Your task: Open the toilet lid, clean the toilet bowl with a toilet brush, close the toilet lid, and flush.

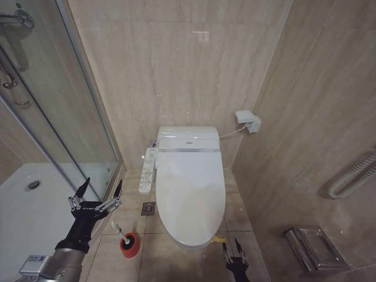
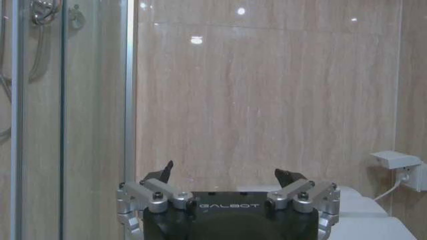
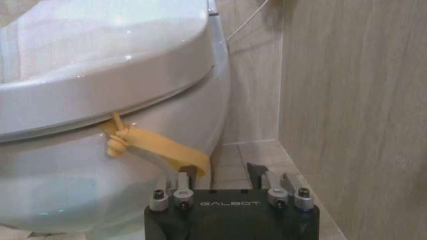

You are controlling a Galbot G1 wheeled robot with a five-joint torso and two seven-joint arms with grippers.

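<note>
So the toilet lid [image 1: 191,191] is down flat over the toilet bowl [image 3: 80,200], meaning we're at the very first step: getting it open. The right gripper [image 1: 234,251] sits low at the near right corner of the toilet, fingers spread fairly wide and holding nothing. In the right wrist view the yellow strip [image 3: 157,145] tied to the lid's edge hangs right in front of those fingers, just beside the left one.

The left gripper [image 1: 96,197] is parked up on the left by the shower glass [image 1: 64,129], fingers wide, empty. The toilet brush [image 1: 122,231] stands in its red holder [image 1: 130,245] on the floor, left of the bowl.

Next move, I reckon: get the right fingers around that strip, pinch it, then lift up and back.
</note>
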